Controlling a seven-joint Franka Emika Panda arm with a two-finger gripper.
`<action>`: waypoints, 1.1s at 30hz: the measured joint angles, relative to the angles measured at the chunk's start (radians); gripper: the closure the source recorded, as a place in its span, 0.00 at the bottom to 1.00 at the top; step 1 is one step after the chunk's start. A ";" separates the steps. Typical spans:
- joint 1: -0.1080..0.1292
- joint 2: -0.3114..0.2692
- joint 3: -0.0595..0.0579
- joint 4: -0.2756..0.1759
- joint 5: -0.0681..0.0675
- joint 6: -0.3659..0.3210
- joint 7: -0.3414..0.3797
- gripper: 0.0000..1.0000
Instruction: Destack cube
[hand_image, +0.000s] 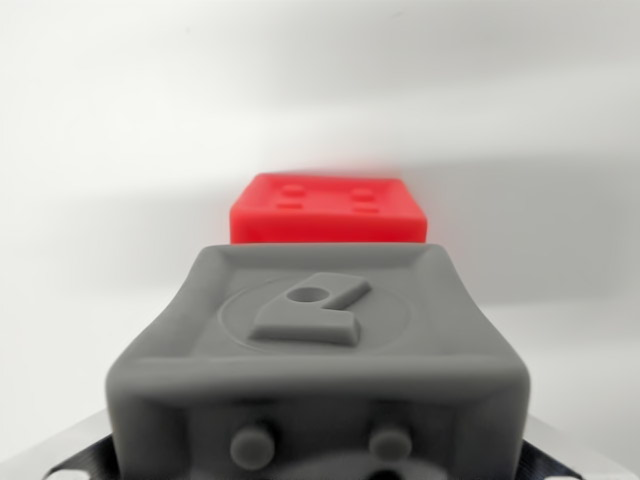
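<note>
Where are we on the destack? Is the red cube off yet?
Cannot confirm it is off. The red cube shows just beyond the grey tool on the white surface; whatever lies under it is hidden. Nothing visibly gripped; the tool's fingers are out of view. Left: confirm whether it is still stacked, then grasp and set aside.

Grey cube fills lower centre of frame, very close to camera, slightly blurred at bottom edge. Top face has raised logo inside embossed circle; front face shows two round studs near bottom edge. Red cube behind it, upper centre, partly hidden by grey cube; four small recesses visible on top face. White surface all around. Dark fixture parts in lower corners. Gripper fingers not identifiable.
</note>
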 joint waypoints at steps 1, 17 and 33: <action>0.000 -0.011 0.001 -0.001 0.006 -0.009 -0.004 1.00; 0.004 -0.149 0.006 -0.006 0.064 -0.131 -0.052 1.00; -0.027 -0.146 -0.038 -0.002 0.064 -0.140 -0.108 1.00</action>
